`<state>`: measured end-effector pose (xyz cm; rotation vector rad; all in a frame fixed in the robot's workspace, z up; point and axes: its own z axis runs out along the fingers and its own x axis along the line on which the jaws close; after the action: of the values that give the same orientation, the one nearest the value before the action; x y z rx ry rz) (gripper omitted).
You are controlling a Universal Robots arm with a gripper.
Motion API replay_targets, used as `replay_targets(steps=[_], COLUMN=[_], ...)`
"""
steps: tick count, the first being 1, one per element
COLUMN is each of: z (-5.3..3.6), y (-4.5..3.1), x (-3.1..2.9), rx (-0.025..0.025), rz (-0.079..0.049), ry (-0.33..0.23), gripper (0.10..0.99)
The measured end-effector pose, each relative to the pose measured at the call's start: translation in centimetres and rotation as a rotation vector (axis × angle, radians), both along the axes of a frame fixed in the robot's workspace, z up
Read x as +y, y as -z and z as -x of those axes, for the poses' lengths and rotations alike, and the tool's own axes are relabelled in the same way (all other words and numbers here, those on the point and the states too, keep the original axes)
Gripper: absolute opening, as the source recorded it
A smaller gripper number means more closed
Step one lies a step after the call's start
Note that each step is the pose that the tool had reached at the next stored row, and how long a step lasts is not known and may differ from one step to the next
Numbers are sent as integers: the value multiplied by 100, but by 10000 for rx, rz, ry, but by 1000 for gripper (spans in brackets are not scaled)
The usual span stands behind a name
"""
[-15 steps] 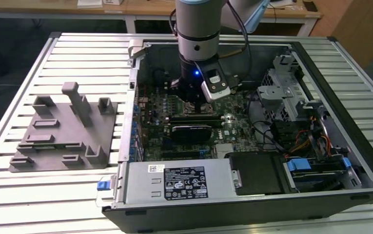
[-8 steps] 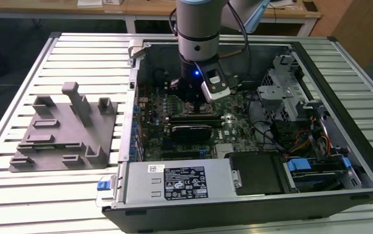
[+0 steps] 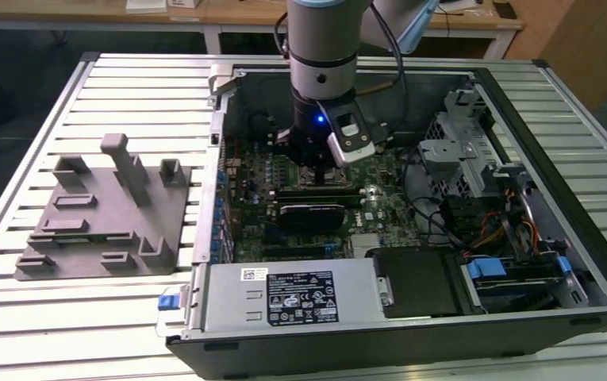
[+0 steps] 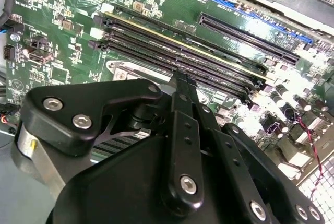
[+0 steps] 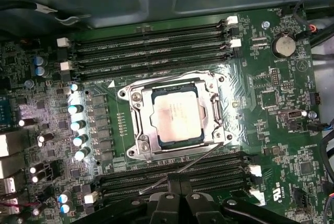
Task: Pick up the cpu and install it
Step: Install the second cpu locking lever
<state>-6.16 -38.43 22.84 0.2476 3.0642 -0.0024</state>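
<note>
an open computer case (image 3: 557, 262) lies on a slatted metal table (image 3: 28, 159), its green motherboard (image 3: 388, 208) facing up. on the exterior view's left, well apart from the board, a large grey plastic block with upright tabs (image 3: 102, 214) rests on the slats just beside the case. a black ribbed module (image 3: 309, 213) sits near the middle of the board. at the case's near edge is a silver power supply (image 3: 282, 294), and at its right end coloured cables (image 3: 499, 230) above a blue-tabbed drive bay (image 3: 515, 274). in the first wrist view, rows of dark memory slots (image 5: 151, 51) flank a metal socket frame (image 5: 136, 130), with a round coin battery (image 5: 284, 45) nearby.
</note>
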Motion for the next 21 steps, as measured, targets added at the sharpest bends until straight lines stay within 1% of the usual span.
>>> replay_targets(steps=[12,17,21], z=[54,78,78], y=[40,62,61], x=[-7,-26,-27], rx=[1,0,1], rz=[-30,-33,-31], ry=[-1089,-1312,-1318], gripper=[106,106,106])
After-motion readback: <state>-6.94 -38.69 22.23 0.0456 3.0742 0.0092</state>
